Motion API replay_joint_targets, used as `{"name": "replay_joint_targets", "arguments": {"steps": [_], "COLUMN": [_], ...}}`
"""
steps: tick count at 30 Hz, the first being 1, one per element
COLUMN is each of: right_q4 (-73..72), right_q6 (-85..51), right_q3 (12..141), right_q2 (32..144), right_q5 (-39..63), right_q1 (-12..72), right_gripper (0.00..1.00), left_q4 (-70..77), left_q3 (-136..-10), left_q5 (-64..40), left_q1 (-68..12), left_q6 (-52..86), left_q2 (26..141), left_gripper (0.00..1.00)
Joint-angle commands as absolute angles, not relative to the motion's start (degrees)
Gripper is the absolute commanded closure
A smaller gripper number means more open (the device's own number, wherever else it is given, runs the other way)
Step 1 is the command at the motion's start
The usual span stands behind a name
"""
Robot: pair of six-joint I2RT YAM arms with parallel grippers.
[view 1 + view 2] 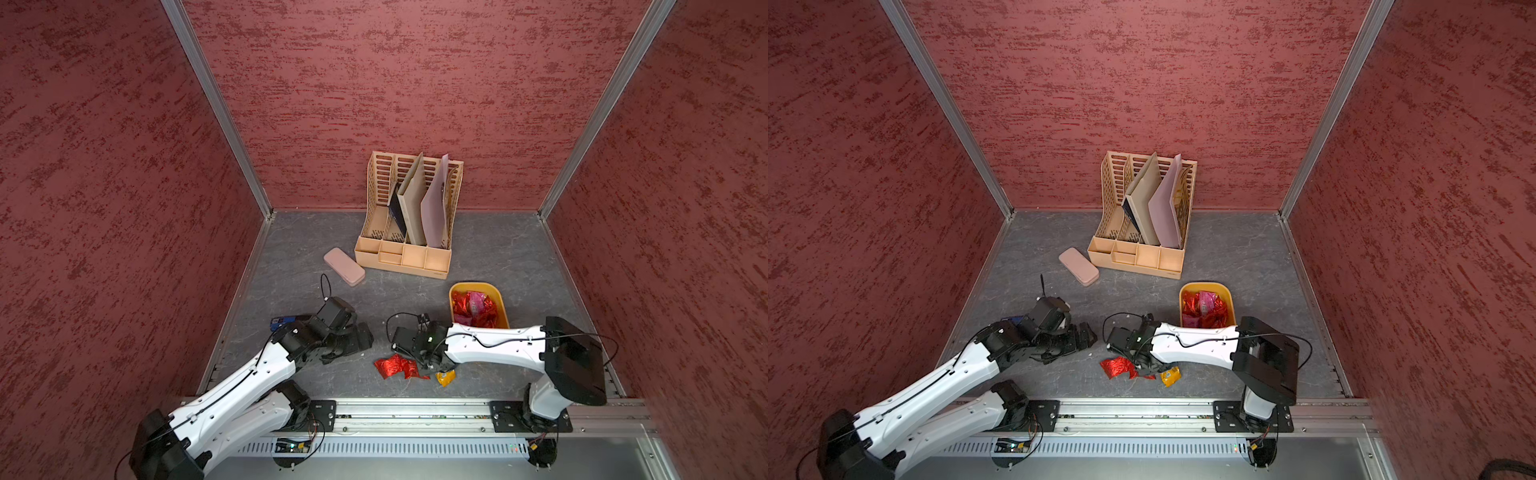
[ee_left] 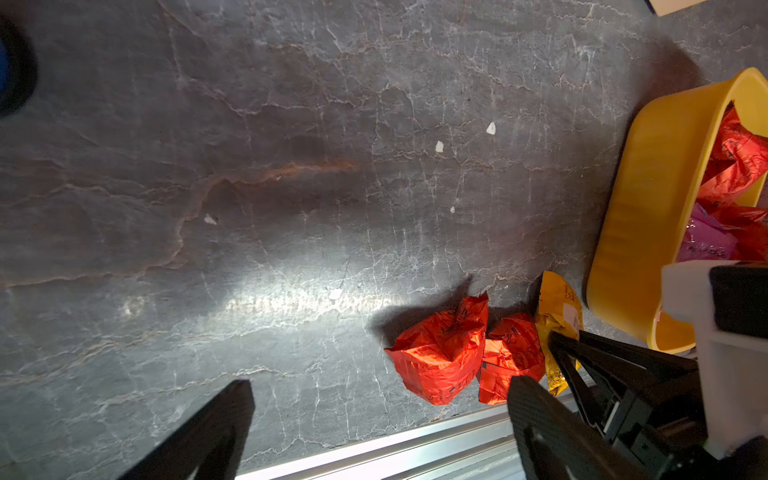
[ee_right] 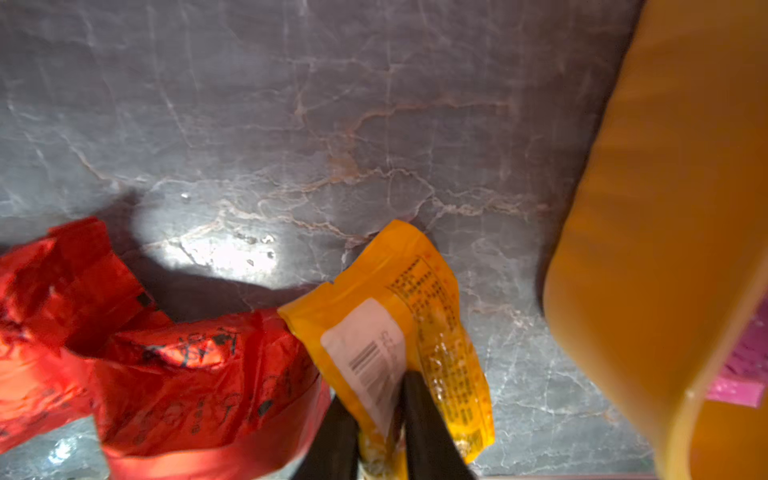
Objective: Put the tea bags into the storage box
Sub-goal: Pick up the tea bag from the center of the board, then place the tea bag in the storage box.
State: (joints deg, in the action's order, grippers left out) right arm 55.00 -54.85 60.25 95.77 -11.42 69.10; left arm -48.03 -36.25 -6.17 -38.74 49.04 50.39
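The mustard-yellow storage box [image 1: 473, 286] stands right of centre in both top views and holds several red and pink tea bags [image 1: 473, 309]. In front of it, near the front rail, lie two red tea bags [image 1: 395, 366] and an orange-gold tea bag [image 1: 445, 377]. My right gripper [image 3: 378, 395] is shut on the orange-gold tea bag [image 3: 415, 299], its fingers pinching the sachet's near end, with a red tea bag [image 3: 187, 365] touching it on one side and bare table between it and the box on the other. My left gripper [image 2: 382, 386] is open and empty, close to the red tea bags [image 2: 440, 357].
A tall beige file organiser [image 1: 409, 232] with folders stands at the back. A pink oblong case [image 1: 344, 266] lies left of it. A blue object [image 1: 282, 322] shows under the left arm. The metal rail [image 1: 415, 409] runs along the front edge; red walls enclose the table.
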Motion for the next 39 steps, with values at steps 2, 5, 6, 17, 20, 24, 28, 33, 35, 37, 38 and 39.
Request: {"name": "replay_joint_targets", "arguments": {"steps": [2,5,6,17,20,24,28,33,35,37,38,39], "right_q4": [51.60,52.01,52.52,59.55,61.59,64.93,66.77,64.96,63.66,62.56,62.03,61.56], "right_q6": [-55.76,-55.82,-55.71,-53.22,-52.53,-51.12,-49.03,-43.54,-41.51,-40.29,-39.94,-39.90], "right_q3": [58.85,59.33,59.76,71.79,72.73,71.74,68.27,63.35,61.48,59.58,58.65,57.63], "right_q2": [95.75,95.28,94.92,87.23,83.78,76.77,70.56,64.30,63.72,64.01,64.31,64.57], "right_q5": [-10.42,-10.72,-10.85,-13.44,-14.26,-15.99,-15.51,-13.14,-10.18,-8.12,-7.55,-7.39], "right_q1": [68.49,68.47,68.47,66.06,63.18,57.65,50.55,39.32,34.63,31.29,29.97,28.85], "right_gripper": [0.93,1.00,1.00,1.00,1.00,1.00,1.00,1.00,1.00,1.00,1.00,1.00], "left_q4": [-48.30,-48.31,-48.40,-47.69,-46.70,-43.70,-40.39,-37.48,-36.94,-36.58,-36.55,-36.42], "left_q3": [-38.50,-38.65,-38.76,-41.34,-42.88,-44.62,-46.02,-47.60,-48.28,-48.93,-49.23,-49.37], "left_q5": [-6.84,-7.05,-7.20,-8.33,-8.41,-8.89,-8.90,-7.83,-7.35,-6.91,-6.56,-6.23], "left_q1": [-37.95,-37.64,-37.46,-35.62,-35.52,-35.56,-36.36,-38.47,-39.32,-40.03,-40.37,-40.67], "left_q6": [47.29,47.09,46.97,44.72,44.34,45.40,47.35,49.54,50.09,50.66,51.06,51.39], "left_q2": [50.83,50.97,50.96,54.23,56.92,60.64,64.00,68.41,69.97,71.19,71.72,72.12], "left_gripper": [0.00,0.00,0.00,0.00,0.00,0.00,0.00,0.00,0.00,0.00,0.00,0.00]}}
